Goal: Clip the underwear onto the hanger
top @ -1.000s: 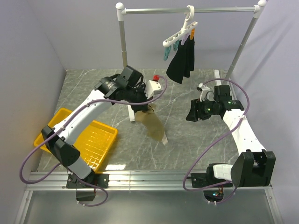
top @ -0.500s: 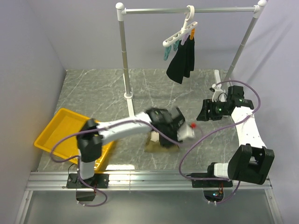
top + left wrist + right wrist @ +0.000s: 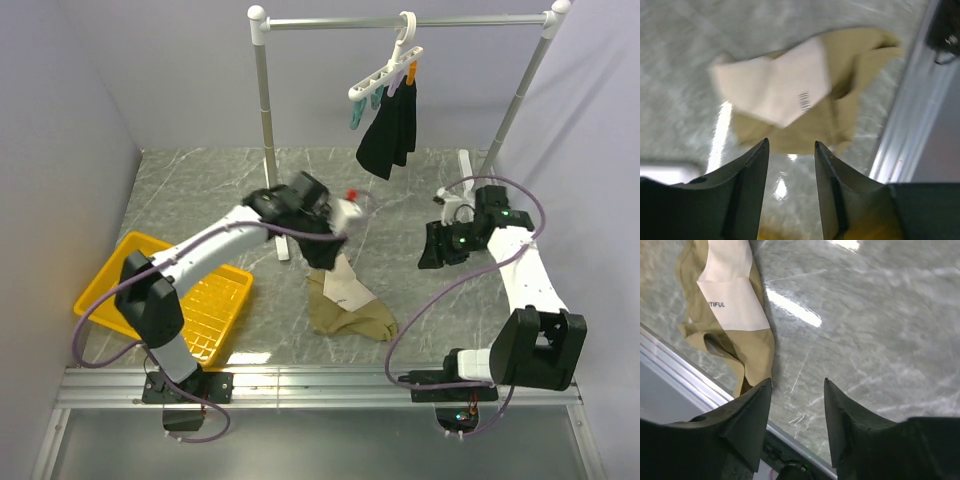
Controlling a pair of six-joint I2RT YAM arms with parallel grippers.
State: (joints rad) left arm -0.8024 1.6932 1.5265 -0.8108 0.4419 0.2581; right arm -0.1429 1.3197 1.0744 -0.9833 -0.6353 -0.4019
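The underwear [image 3: 358,318] lies crumpled on the grey marbled desk [image 3: 200,190], close to the near edge and between my two arms. It is tan fabric, bunched into folds, with a cream patch turned upward along its middle. From above, it is a narrow strip that widens toward the near edge, and its far tip lies just below my left tool [image 3: 322,255].

The left wrist camera shows the underwear [image 3: 850,90] clear of my fingers [image 3: 752,170]. My left tool [image 3: 790,147] hangs above it, its jaws apart with nothing between them. That picture is blurred, so the small dark print on the cream patch is only a smudge, and I cannot read it. The right wrist camera is sharper. There the underwear [image 3: 757,347] fills the upper left corner beside the metal strip [image 3: 675,370] along the desk's edge, and the patch carries letters ending in "TIFUL". My right tool [image 3: 797,385] is spread and empty over bare desk, well to the right of the fabric [image 3: 428,256].

Only the top view takes in the rest. The white hanger [image 3: 385,80] hooks over the silver rail [image 3: 330,21] at the back, tilted, with teal and orange clips. A black garment [image 3: 390,135] hangs from the hanger. A yellow basket [image 3: 215,295] sits on the desk's left side, beside my left arm.
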